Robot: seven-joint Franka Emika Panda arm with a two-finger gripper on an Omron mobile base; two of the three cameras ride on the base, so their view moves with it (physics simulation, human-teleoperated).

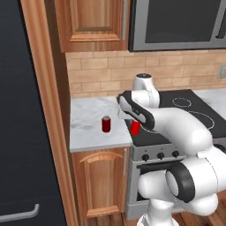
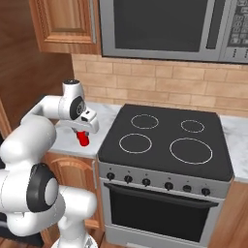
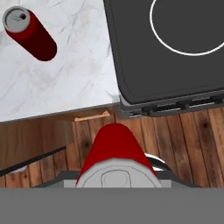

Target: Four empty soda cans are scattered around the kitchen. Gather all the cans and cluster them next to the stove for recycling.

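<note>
Marble worktop (image 1: 88, 119) runs left of the stove (image 2: 169, 145), brick backsplash behind, wood cabinets above and below, microwave (image 2: 160, 26) over the cooktop. You've got two red soda cans here. One red can (image 1: 106, 124) stands upright on the worktop, well left of the stove edge; in the hand view it's at upper left (image 3: 30, 33), silver top visible. The held red can (image 3: 114, 153) sits in the tool (image 1: 133, 126), closed on it, silver top nearest the hand camera. From the left base view it hangs at the stove's left front corner (image 1: 135, 127); from the hand view it's over the floor, just in front of the worktop near the stove (image 2: 83, 138).
</note>
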